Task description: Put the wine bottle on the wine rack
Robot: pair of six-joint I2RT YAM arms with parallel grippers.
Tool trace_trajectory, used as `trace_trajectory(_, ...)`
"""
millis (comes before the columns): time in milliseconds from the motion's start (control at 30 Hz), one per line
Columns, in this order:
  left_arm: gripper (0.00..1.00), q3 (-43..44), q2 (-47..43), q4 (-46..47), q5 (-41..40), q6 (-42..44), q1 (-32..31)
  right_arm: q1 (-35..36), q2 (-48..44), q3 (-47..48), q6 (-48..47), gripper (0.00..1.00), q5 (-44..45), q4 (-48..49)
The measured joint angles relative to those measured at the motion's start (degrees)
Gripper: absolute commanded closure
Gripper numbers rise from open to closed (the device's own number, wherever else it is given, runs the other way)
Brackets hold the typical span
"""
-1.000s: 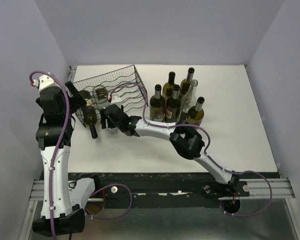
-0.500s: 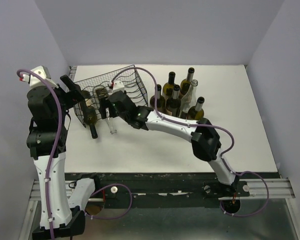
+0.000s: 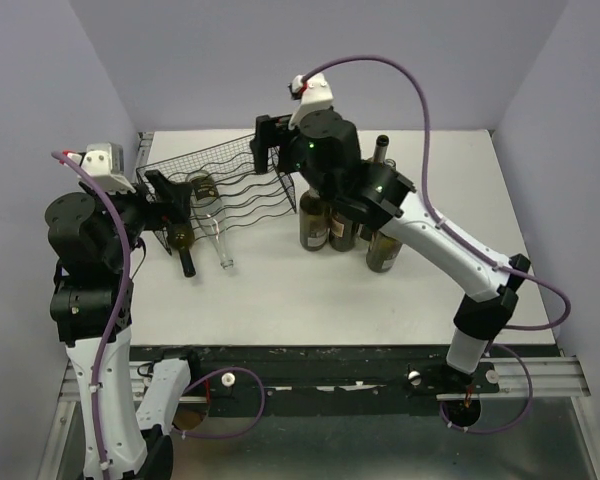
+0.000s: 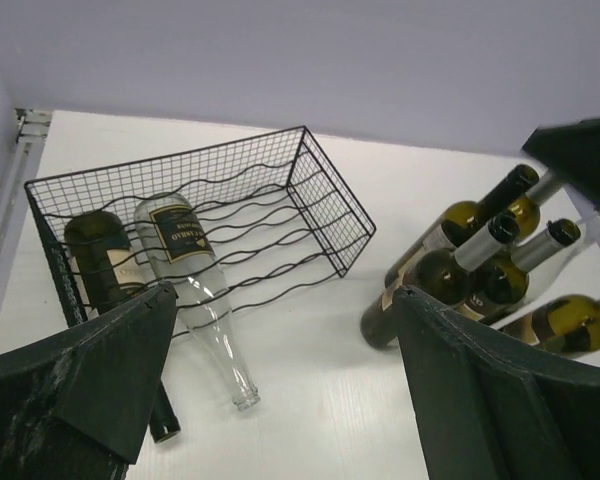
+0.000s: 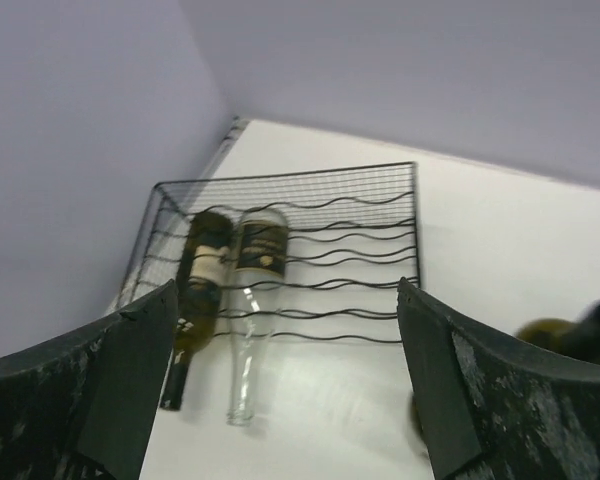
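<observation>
The right claw point(image 3: 264, 142) hangs high over the far right corner of the wine rack point(image 3: 252, 186), fingers apart and holding nothing; its own camera looks down between them onto the wire. The left claw point(image 3: 170, 196) is also spread and empty, and hangs high over the rack's left end, well clear of the bottles lying there. Neither one touches a bottle or the wire (as far as the three views show).

Below and between them, the clear bottle point(image 3: 212, 215) lies on its side in the second dip from the left. A dark green bottle point(image 3: 180, 236) lies in the dip beside it. Each body rests in a trough of the wavy wires, which probably stops it rolling sideways. The necks poke out of the open near side over the white tabletop point(image 3: 330, 292).

So the wine bottle looks delivered: it is in the rack, under and to the left of the right claw, and just to the right of the left claw. Three dips to the right hold nothing.

Further out, the standing bottles point(image 3: 326, 226) cluster upright just right of the rack, apparently waiting their turn.
</observation>
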Motion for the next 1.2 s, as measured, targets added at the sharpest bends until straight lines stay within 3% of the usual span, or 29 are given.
trace_trajectory(267,0.01,-4.81,0.0,0.59,6.95,1.01,0.0,-5.09,-3.93,-0.87,-1.75,0.05,8.85,-7.78)
trace_trajectory(400,0.01,-6.95,-0.22,1.75,10.12,0.96,0.0,-5.99,-1.99,-1.36,-0.44,0.05,8.96,-11.34)
trace_trajectory(700,0.01,-7.89,-0.48,2.91,12.09,1.11,-0.09,-8.5,1.38,-3.48,3.76,0.19,6.93,-16.15)
trace_trajectory(1100,0.01,-8.9,-0.55,3.28,12.74,2.36,-2.01,-9.6,1.62,-10.93,6.78,0.44,3.72,-16.46)
trace_trajectory(1200,0.01,-9.84,-0.68,3.45,12.98,2.43,-2.58,-9.6,1.62,-11.87,7.15,0.62,3.23,-16.35)
